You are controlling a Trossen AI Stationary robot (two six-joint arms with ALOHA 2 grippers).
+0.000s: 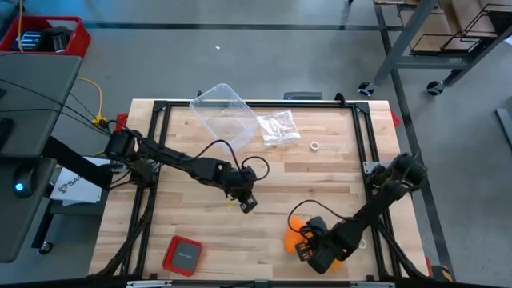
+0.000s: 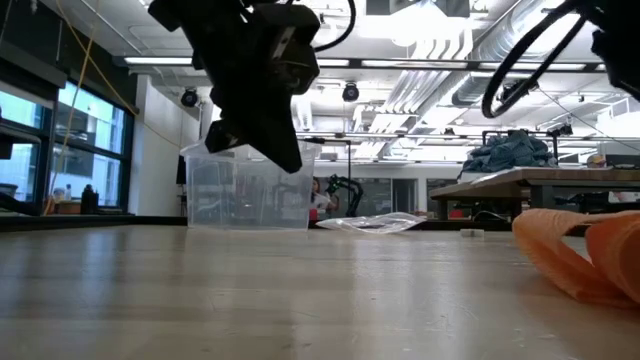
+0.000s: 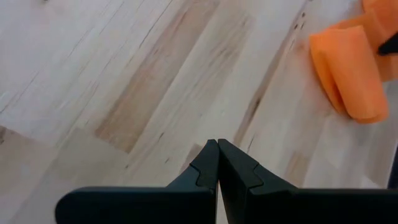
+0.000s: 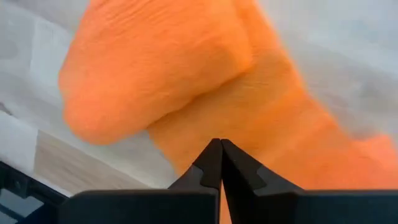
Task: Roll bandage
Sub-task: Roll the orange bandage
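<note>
Table (image 1: 264, 176) of pale wood carries all. Clear tub (image 1: 224, 112) at far edge. Bandage (image 1: 294, 232), orange, bunched near front-right corner. Right gripper (image 1: 308, 254) over it, fingers closed, holding nothing. Left gripper (image 1: 248, 204) mid-table, closed, empty.

A clear plastic tub (image 1: 226, 110) stands at the far side of the wooden table (image 1: 336, 172). Just beside the tub lies a crinkled clear bag (image 1: 279, 127), a small white ring (image 1: 315, 146) past it. Well apart from the tub, at the table's near edge, lies a red square case (image 1: 182, 255).
</note>
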